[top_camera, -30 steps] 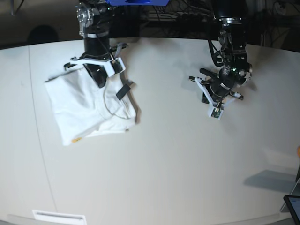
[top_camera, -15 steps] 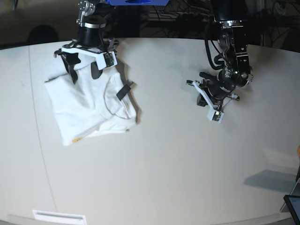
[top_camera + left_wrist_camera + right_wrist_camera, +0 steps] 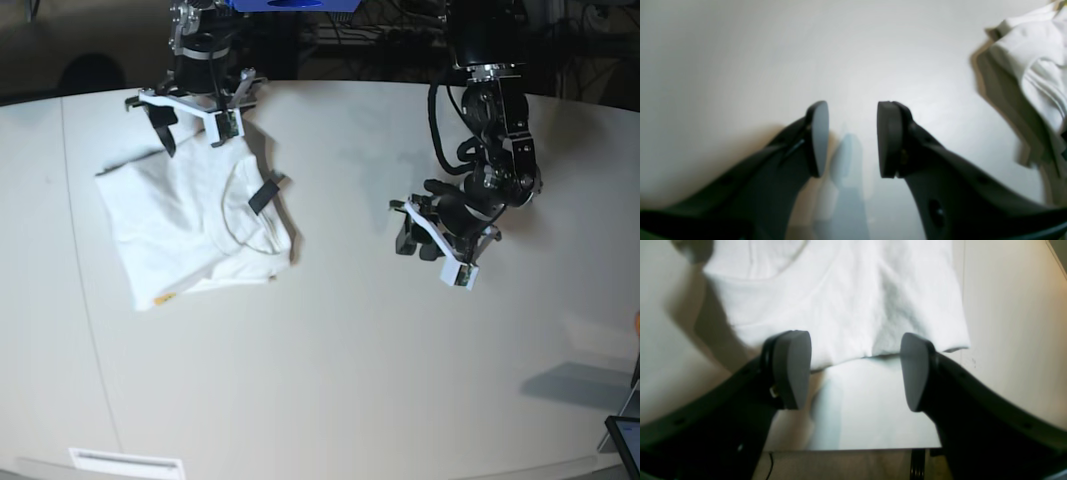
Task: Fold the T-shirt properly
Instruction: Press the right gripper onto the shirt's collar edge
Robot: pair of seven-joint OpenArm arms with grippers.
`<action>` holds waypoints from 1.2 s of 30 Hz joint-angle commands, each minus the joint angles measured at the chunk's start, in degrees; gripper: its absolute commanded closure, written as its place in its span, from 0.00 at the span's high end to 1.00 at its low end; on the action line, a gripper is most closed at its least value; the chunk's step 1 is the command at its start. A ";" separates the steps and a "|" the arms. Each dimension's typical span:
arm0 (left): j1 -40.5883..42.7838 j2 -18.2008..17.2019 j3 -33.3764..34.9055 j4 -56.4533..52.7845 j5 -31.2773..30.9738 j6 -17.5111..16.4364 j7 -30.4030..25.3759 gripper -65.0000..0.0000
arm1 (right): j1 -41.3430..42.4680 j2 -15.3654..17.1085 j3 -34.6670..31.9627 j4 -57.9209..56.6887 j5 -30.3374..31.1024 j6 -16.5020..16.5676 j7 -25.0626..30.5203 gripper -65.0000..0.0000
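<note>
The T-shirt [image 3: 185, 225] lies folded into a rough white square at the table's left, plain side up, with its small black neck tag [image 3: 263, 193] at the right edge. My right gripper [image 3: 190, 132] hovers over the shirt's far edge, open and empty. In the right wrist view the T-shirt [image 3: 846, 303] spreads just beyond the open gripper [image 3: 853, 370]. My left gripper [image 3: 416, 240] hangs open over bare table to the right of the shirt. In the left wrist view the gripper [image 3: 851, 140] holds nothing, and the T-shirt [image 3: 1033, 63] shows at the right edge.
A white strip [image 3: 125, 462] lies near the table's front left edge. A dark screen corner [image 3: 625, 440] pokes in at the bottom right. The table's far edge [image 3: 340, 82] runs close behind both arms.
My right gripper has let go of the shirt, opened and drawn back toward the far edge. My left gripper has opened and shifted left and forward, toward the shirt.
</note>
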 commanded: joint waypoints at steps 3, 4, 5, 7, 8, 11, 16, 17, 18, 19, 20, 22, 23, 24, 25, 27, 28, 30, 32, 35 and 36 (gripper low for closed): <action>2.26 -1.94 0.06 1.84 -0.40 0.07 -0.91 0.00 | -1.08 -3.79 -6.25 2.21 -0.20 1.82 1.50 0.17; 3.14 -2.12 0.32 2.89 -0.40 0.07 -0.91 0.00 | -0.46 -3.79 -4.50 2.21 -0.20 1.82 1.50 0.03; 4.28 -2.47 0.41 4.21 -0.40 0.07 -0.91 0.00 | -0.11 -3.79 -3.18 2.21 -0.20 1.82 1.50 0.00; 7.35 -2.99 0.41 7.20 -0.40 0.07 -0.91 0.00 | 0.33 -3.71 -1.42 2.21 -0.20 1.99 1.68 0.03; 8.67 -3.35 0.41 8.43 -0.40 0.07 -0.91 0.00 | 0.51 -3.71 -0.89 2.21 -0.20 2.08 1.68 0.02; 10.70 -3.70 0.41 9.66 -0.40 0.07 -0.91 0.00 | 1.56 -3.62 -0.63 2.21 -0.20 2.17 1.68 0.01; 11.14 -3.79 0.49 8.34 -0.40 0.07 -0.91 0.00 | 1.65 -3.53 -0.54 2.04 -0.20 2.26 1.15 0.01; 11.22 -3.87 0.49 8.08 -0.40 0.07 -0.91 0.00 | 1.65 -3.44 -0.54 2.04 -0.20 2.26 1.15 0.01; 11.57 -3.87 0.41 7.90 -0.40 0.07 -0.91 0.00 | 1.74 -2.56 -0.54 1.95 -0.20 2.35 1.15 0.01; 11.84 -3.87 0.32 7.90 -0.40 0.07 -0.91 0.00 | 2.09 -1.51 -0.72 1.77 0.32 2.35 1.15 0.01; 11.93 -3.87 0.32 7.90 -0.40 0.07 -0.91 0.00 | 2.97 -1.16 -0.80 1.77 0.50 2.35 1.15 0.00; 11.93 -4.05 0.41 7.90 -0.40 0.07 -0.91 0.00 | 5.08 -0.89 -0.80 1.77 1.91 2.61 1.06 0.00; 12.10 -4.31 0.49 7.90 -0.40 0.07 -0.91 0.00 | 6.31 -0.80 -0.63 1.77 2.70 3.75 0.18 0.00; 12.45 -4.49 0.49 7.90 -0.40 0.07 -0.91 0.00 | 7.45 -0.80 -0.63 1.77 3.40 5.16 -1.49 0.00; 12.54 -4.49 0.41 7.99 -0.40 0.07 -0.91 0.00 | 8.86 -0.80 -0.63 1.77 4.02 6.74 -3.86 0.00; 12.54 -4.58 -0.12 7.99 -0.40 0.07 -0.91 0.00 | 10.79 -0.80 -0.72 1.69 5.42 9.64 -7.64 0.00; 12.54 -4.66 -0.12 7.99 -0.40 0.07 -0.91 0.00 | 11.23 -0.80 -0.72 1.69 6.39 10.61 -8.87 0.00; 12.63 -5.63 -0.03 7.99 -0.40 0.07 -0.91 0.00 | 11.49 -0.80 -0.80 1.69 8.15 11.31 -9.75 0.00; 12.63 -5.81 -0.12 7.99 -0.40 0.07 -0.91 0.00 | 11.49 -0.89 -0.89 0.98 9.38 11.22 -10.02 0.00; 13.42 -6.16 -0.30 7.99 -0.40 0.07 -0.91 0.00 | 11.49 -0.89 -0.54 -0.95 9.55 11.14 -9.93 0.00; 13.51 -6.51 -0.30 7.99 -0.40 0.07 -1.00 0.00 | 11.49 -0.80 -0.54 -1.48 9.55 11.14 -9.93 0.00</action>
